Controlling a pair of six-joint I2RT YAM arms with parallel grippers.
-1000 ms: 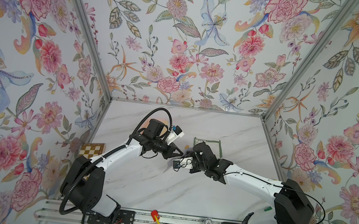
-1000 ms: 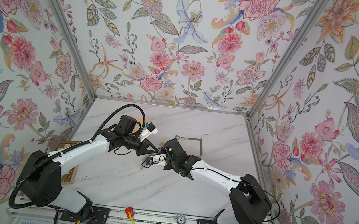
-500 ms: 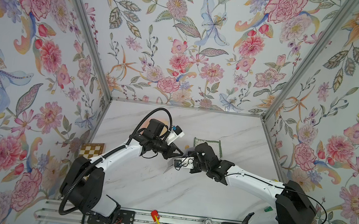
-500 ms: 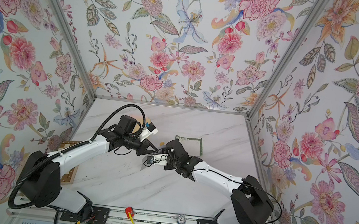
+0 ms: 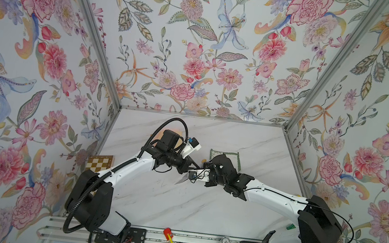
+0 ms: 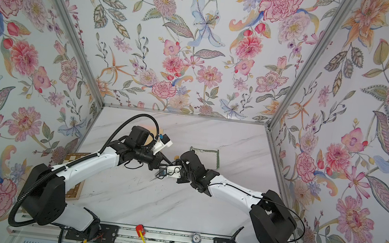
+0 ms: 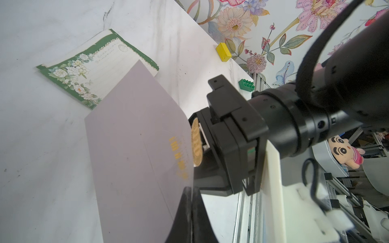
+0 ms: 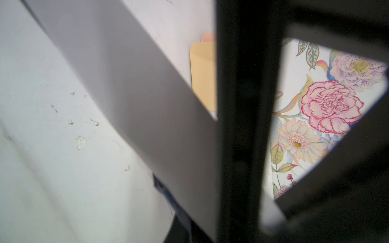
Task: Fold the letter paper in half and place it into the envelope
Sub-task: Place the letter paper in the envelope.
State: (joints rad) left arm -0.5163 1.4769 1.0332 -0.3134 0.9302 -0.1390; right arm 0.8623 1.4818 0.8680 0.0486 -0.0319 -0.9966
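Observation:
The letter paper (image 7: pixel 94 69), cream with a green floral border, lies folded on the marble table; in both top views only its green edge (image 5: pixel 232 154) (image 6: pixel 210 150) shows behind the right arm. A lilac-grey envelope (image 7: pixel 136 157) with gold print hangs tilted above the table between the two arms. My left gripper (image 7: pixel 192 188) is shut on its lower edge. My right gripper (image 7: pixel 202 145) is shut on its flap side, by the gold seal. In the right wrist view the envelope (image 8: pixel 136 94) fills the middle, and the left gripper's fingers (image 8: pixel 237 126) cross in front. In a top view the grippers meet at mid-table (image 5: pixel 199 167).
A checkerboard (image 5: pixel 100 163) leans at the left table edge. A yellow block (image 7: pixel 223 52) and a green brick (image 7: pixel 246 85) sit by the right wall. A tan envelope (image 8: pixel 203 75) lies at the back. A red and yellow tool (image 5: pixel 169 235) rests on the front rail.
The right wrist has edged slightly back and left with the envelope. The left arm has hardly moved, and both grips are unchanged.

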